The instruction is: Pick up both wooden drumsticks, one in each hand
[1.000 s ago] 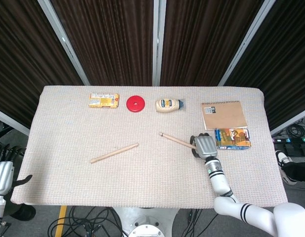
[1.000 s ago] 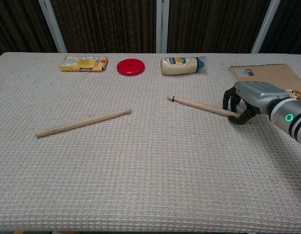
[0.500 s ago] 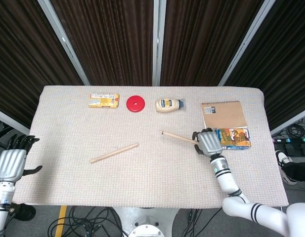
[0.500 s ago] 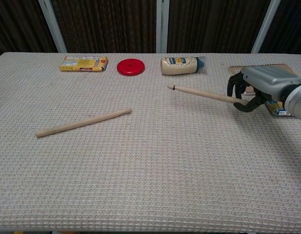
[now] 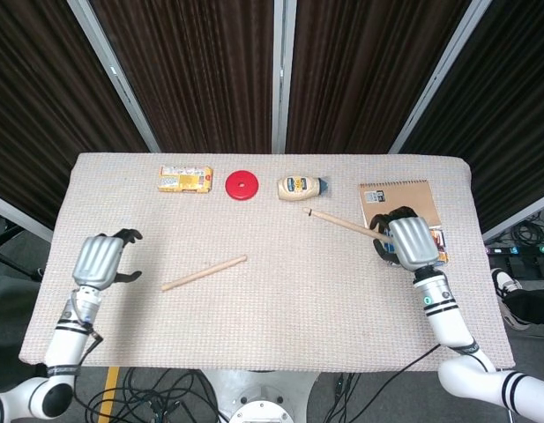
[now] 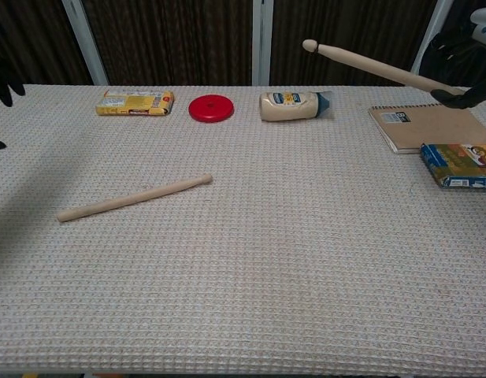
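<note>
One wooden drumstick [image 5: 204,273] [image 6: 134,198] lies flat on the table left of centre, tip toward the right. My right hand [image 5: 406,241] [image 6: 467,67] grips the other drumstick [image 5: 344,223] [image 6: 372,67] by its butt and holds it raised above the table, tip pointing left. My left hand [image 5: 100,260] hovers over the table's left side, a short way left of the lying drumstick, fingers apart and holding nothing. In the chest view only its dark fingertips [image 6: 1,79] show at the left edge.
Along the far edge stand a yellow packet [image 5: 185,179] [image 6: 135,101], a red disc [image 5: 242,185] [image 6: 211,107] and a mayonnaise bottle [image 5: 301,188] [image 6: 294,105] on its side. A spiral notebook [image 5: 399,204] [image 6: 428,126] and a small colourful box [image 6: 460,164] lie at the right.
My right hand has lifted its drumstick off the table and carried it up and to the right. My left hand has come in from the table's left edge toward the lying drumstick.
</note>
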